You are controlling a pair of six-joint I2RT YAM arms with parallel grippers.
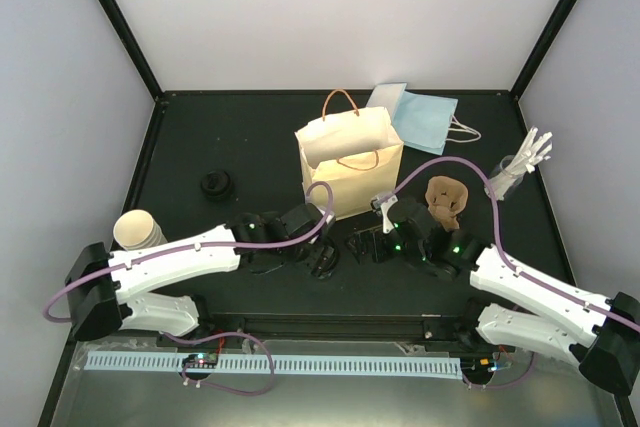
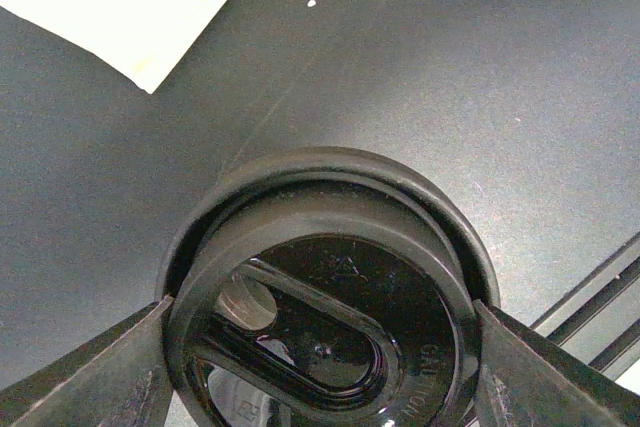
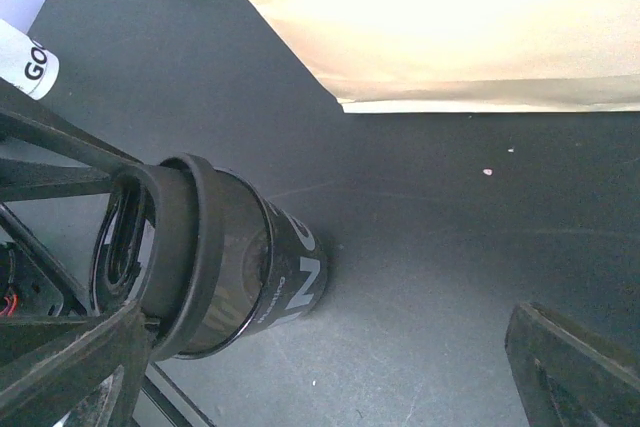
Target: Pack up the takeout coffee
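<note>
The takeout coffee (image 2: 330, 317) is a cup with a round black lid; its wall (image 3: 285, 267) looks dark with white lettering. It stands on the black table in front of the tan paper bag (image 1: 350, 162). My left gripper (image 2: 322, 347) is shut on it, one finger (image 2: 90, 377) pressed against each side of the lid's rim. In the top view that grip sits at the cup (image 1: 322, 259). My right gripper (image 3: 320, 387) hangs open just right of the cup, nothing between its fingers (image 3: 570, 367). The bag stands upright, mouth open.
A stack of black lids (image 1: 216, 185) lies left of the bag. A stack of lidless cream cups (image 1: 138, 230) lies at the far left. A brown pulp carrier (image 1: 447, 197), blue masks (image 1: 420, 112) and a cup of white forks (image 1: 520, 169) sit to the right.
</note>
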